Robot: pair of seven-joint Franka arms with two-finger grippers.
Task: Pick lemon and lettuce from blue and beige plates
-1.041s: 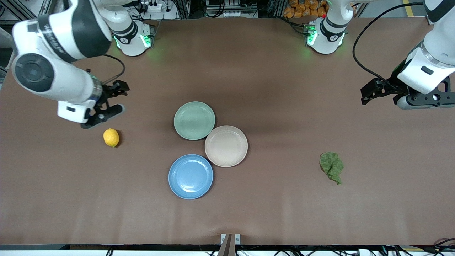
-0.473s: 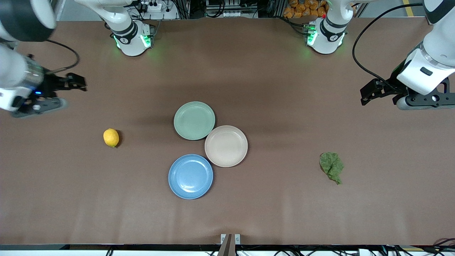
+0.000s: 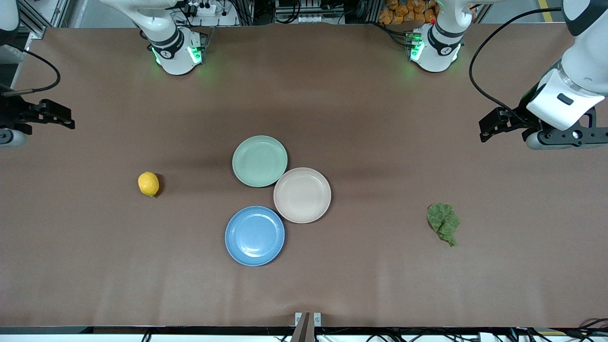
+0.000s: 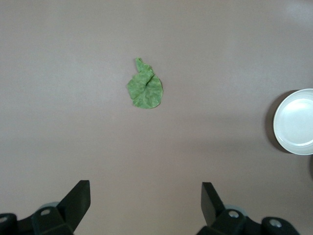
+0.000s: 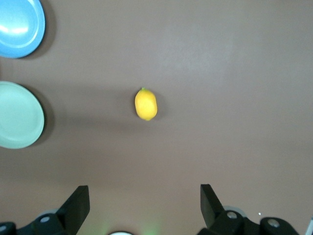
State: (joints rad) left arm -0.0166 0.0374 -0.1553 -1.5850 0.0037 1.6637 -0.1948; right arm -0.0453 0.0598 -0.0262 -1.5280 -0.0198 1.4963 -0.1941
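Now lemon [image 3: 148,184], lettuce [image 3: 443,222] on table [image 3: 380,118]; both end effectors spread apart, empty.

R gripper [image 3: 9,126] cut by front view's edge at R arm's end of table; only part of its body shows, arm mostly out of frame. L gripper [image 3: 565,135] runs off edge at L arm's end, upper arm cropped too. L wrist view: beige plate [image 4: 295,122] half cut by frame edge; only finger tips [image 4: 78,200] visible. R wrist view: blue plate [image 5: 19,27] and mint plate [image 5: 18,115] both clipped; gripper body cropped.
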